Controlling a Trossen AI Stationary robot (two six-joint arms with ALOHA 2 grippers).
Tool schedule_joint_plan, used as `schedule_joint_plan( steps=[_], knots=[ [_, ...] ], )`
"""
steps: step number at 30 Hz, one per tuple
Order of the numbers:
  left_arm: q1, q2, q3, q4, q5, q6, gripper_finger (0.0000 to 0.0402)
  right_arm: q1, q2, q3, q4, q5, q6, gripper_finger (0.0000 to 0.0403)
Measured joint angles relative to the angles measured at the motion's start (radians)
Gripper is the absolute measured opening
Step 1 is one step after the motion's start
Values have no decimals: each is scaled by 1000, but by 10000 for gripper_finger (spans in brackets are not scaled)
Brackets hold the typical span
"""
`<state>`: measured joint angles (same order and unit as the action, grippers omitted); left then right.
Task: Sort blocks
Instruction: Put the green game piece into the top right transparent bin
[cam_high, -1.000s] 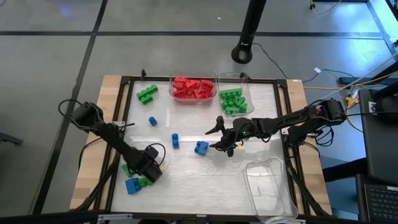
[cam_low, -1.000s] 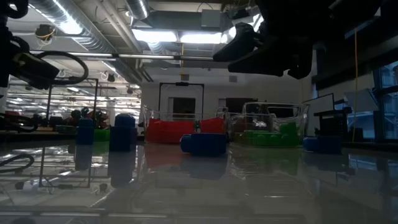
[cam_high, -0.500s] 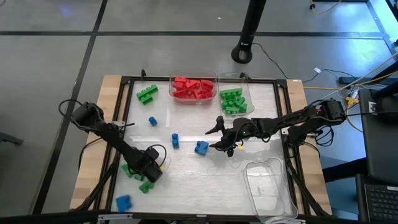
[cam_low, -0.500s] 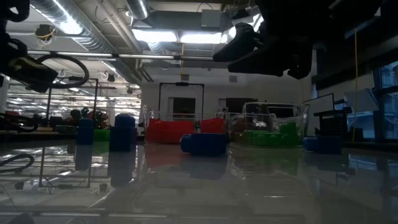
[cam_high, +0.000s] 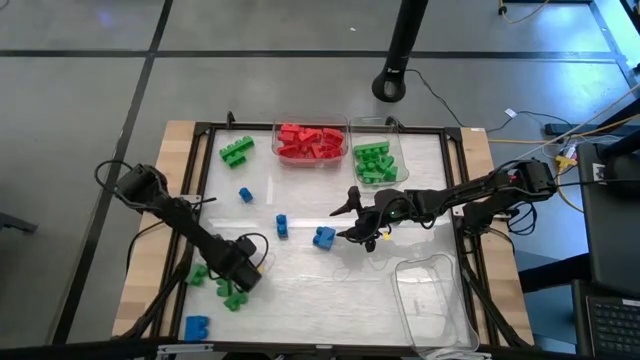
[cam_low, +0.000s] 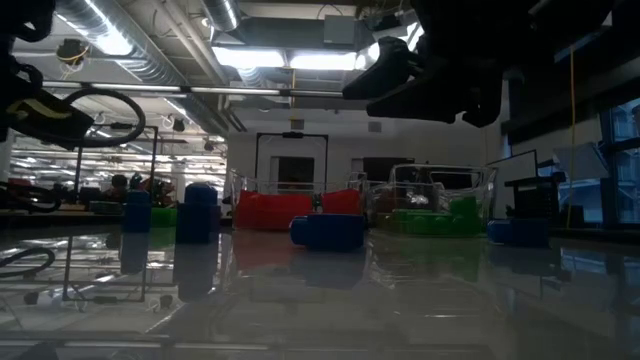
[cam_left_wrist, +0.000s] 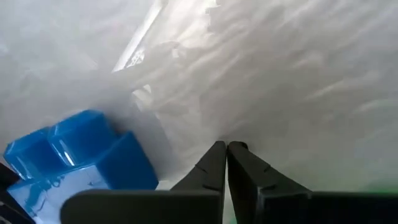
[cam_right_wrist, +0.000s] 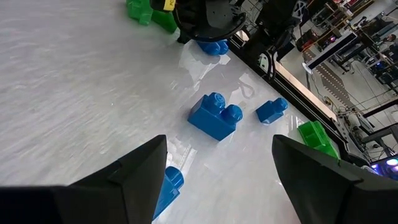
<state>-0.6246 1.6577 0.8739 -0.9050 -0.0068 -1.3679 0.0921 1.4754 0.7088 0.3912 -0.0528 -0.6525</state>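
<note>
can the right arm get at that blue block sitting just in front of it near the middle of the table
Probably yes. The right hand hangs open just beside the blue block, which stands alone on the table with bare surface around it. Nothing lies between them, and the left hand is off near the front-left corner.

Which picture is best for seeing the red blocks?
The high view: the red blocks fill the clear bin at the table's far edge, seen whole from above. The low view shows them far off as a red band. Neither wrist view shows them.

Left gripper (cam_high: 243, 281): at 7 o'clock, green blocks (cam_high: 226, 291) beside it.
Right gripper (cam_high: 352, 222): near centre, fingers apart, blue block (cam_high: 323, 237) at its 8 o'clock.
Red blocks (cam_high: 310, 141): 12 o'clock bin (cam_high: 311, 160).
</note>
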Motion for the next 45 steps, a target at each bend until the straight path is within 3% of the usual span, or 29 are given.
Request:
schedule_joint_plan(
  steps=[4,8,14,19,23,30,33,35,39,45],
  knots=[
    [25,-6,45,-130,-76,74,14,0,0,0,0,0,0,289],
    [-9,-62,168,-237,-189,181,7,0,0,0,-4,0,0,289],
    [-115,-121,235,-153,-249,321,5,0,0,0,-27,0,0,289],
    [-117,-123,231,-45,-313,398,21,0,0,0,-27,8,10,289],
    [-90,-123,229,-38,-315,420,65,0,0,0,-27,19,14,289],
    [-40,-123,229,64,-320,608,200,-1,0,0,-35,19,13,289],
    [-23,-123,230,134,-270,643,249,-1,0,0,-53,19,13,289],
    [-17,-123,243,137,-195,612,272,-1,0,0,-51,19,13,289],
    [-38,-124,257,115,-64,392,289,0,0,0,-52,18,22,289],
    [-172,-71,257,129,-16,88,290,10,0,0,-97,-23,69,289]
  ],
)
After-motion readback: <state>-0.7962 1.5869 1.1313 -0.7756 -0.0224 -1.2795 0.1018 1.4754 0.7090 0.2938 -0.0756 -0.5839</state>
